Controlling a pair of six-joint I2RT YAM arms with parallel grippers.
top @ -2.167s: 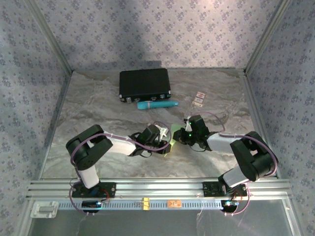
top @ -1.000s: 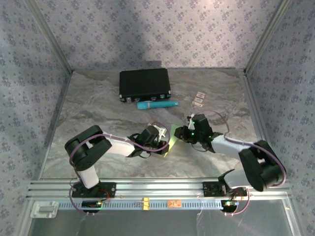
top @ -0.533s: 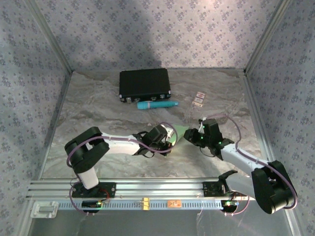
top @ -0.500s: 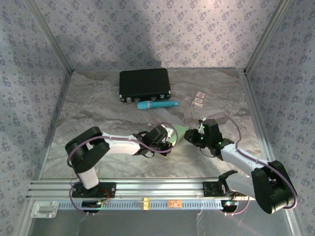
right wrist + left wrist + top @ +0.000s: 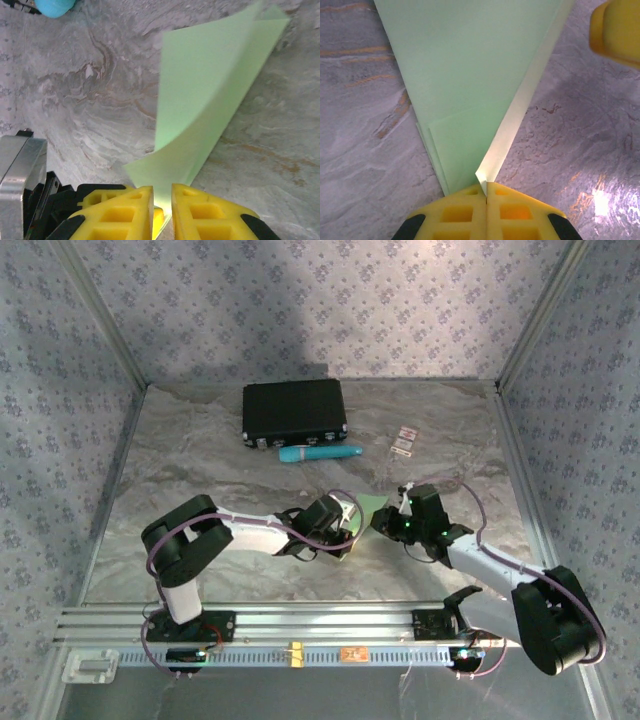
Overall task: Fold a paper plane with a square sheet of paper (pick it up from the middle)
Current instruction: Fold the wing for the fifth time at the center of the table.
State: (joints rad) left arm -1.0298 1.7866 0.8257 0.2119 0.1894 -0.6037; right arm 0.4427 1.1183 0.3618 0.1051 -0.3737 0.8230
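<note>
My left gripper (image 5: 486, 192) is pinching fully closed on the pointed corner of the paper (image 5: 470, 75). In the left wrist view the paper is fanning out from my fingertips toward 12 o'clock, with a folded flap running along its 1 o'clock edge. One yellow finger (image 5: 617, 30) of my right gripper (image 5: 162, 194) is showing at 2 o'clock in that view.

In the right wrist view, my right fingers are standing only a narrow slit apart. The sheet's lower edge is dropping into that slit, but I am not nipping it there. From there the sheet is curling up toward 1 o'clock.

From above, the paper is sitting between my two grippers near the middle of the table (image 5: 200, 470), the left at its 8 o'clock and the right at its 4 o'clock. The teal tube (image 5: 320, 453) and black case (image 5: 293, 412) are lying well apart from it at 11 o'clock.
</note>
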